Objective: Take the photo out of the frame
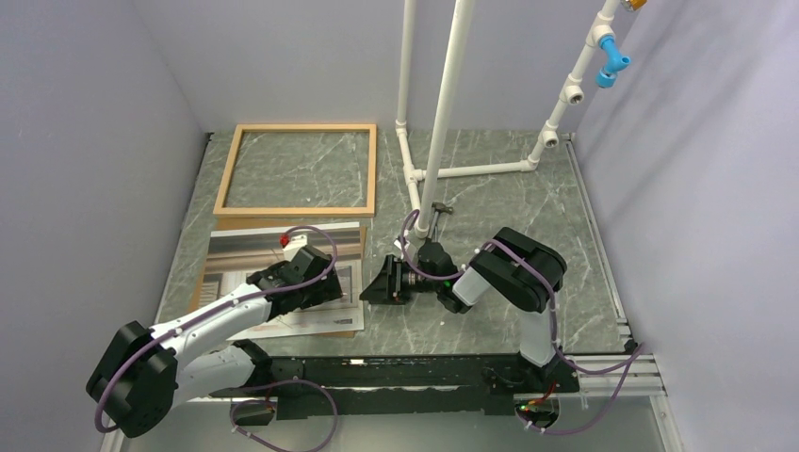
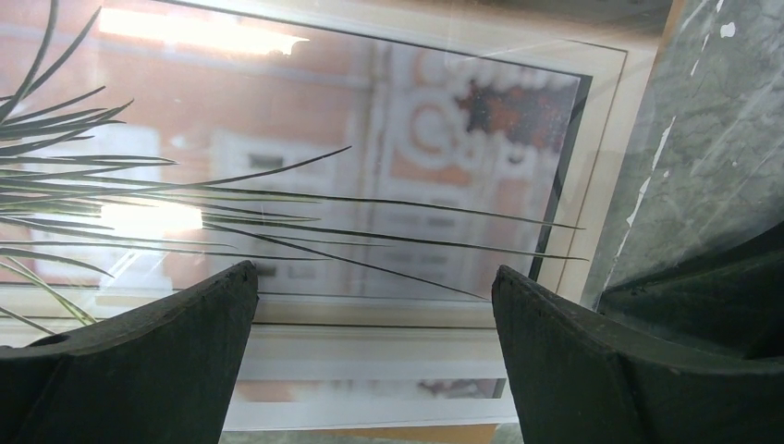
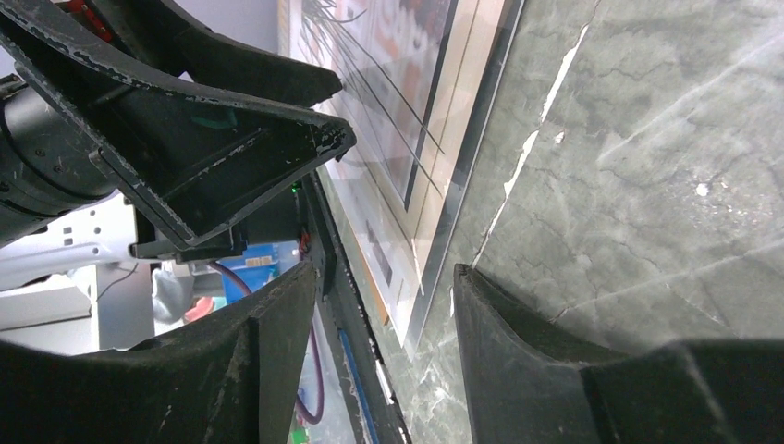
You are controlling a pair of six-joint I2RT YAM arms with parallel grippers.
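Jaws gape empty on both: left gripper [image 1: 325, 287] hovers over the photo [image 1: 316, 320], right gripper [image 1: 377, 284] at its 3 o'clock. Photo lies flat at 6 o'clock of the empty frame [image 1: 300, 129], seemingly under a clear sheet [image 1: 254, 243]; parting that stack looks the step in hand, calling for an edge pinch

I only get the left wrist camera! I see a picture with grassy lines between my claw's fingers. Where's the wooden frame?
Observer: The frame lies flat at the far left of the table, beyond your photo. Nothing is inside it.
Operator: Where's my other claw?
Observer: The right claw is open, close beside the photo's right edge.
Operator: Anything else up there?
Observer: A white pipe stand rises from the table, right of the frame.
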